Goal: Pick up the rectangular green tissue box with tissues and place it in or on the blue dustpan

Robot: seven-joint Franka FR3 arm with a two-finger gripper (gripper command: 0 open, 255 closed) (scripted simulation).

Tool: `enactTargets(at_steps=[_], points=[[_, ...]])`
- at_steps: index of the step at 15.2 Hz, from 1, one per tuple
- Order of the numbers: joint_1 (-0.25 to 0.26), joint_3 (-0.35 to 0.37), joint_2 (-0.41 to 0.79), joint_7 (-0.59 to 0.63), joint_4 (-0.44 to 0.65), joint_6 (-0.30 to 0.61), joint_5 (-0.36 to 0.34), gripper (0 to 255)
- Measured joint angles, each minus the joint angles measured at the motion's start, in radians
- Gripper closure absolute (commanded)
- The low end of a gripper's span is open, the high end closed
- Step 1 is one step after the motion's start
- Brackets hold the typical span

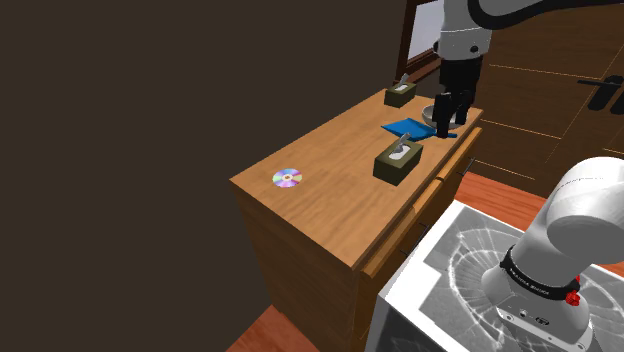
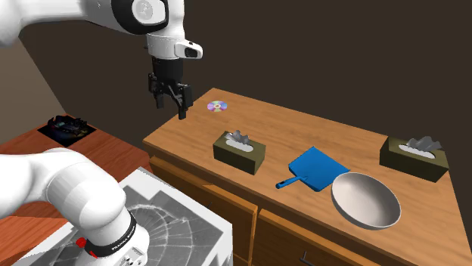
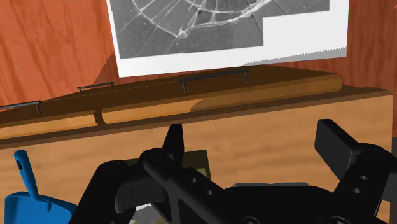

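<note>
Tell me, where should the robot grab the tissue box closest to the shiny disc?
Probably from straight above, pinching the olive-green tissue box across its two long sides. It lies flat on the wooden dresser, and its short width looks likeliest to fit the open gripper. The tissues stick up mid-top, so straddle them.

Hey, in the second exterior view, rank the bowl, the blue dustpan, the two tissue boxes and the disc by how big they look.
1. bowl, clearly largest.
2. Roughly alike, so unranked: blue dustpan, tissue box nearer the disc, tissue box beside the bowl.
3. disc, clearly smallest.
</note>
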Motion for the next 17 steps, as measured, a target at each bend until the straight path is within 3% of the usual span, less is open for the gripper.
enactTargets(at_steps=[3,9,14,17], points=[[-0.013,-0.021,0.008,0.004,-0.026,0.060,0.008,0],[-0.063,-0.122,0.070,0.007,-0.130,0.362,0.061,0],[-0.071,-0.216,0.175,-0.022,-0.181,0.631,0.152,0],[-0.048,-0.293,0.268,-0.078,-0.190,0.795,0.244,0]])
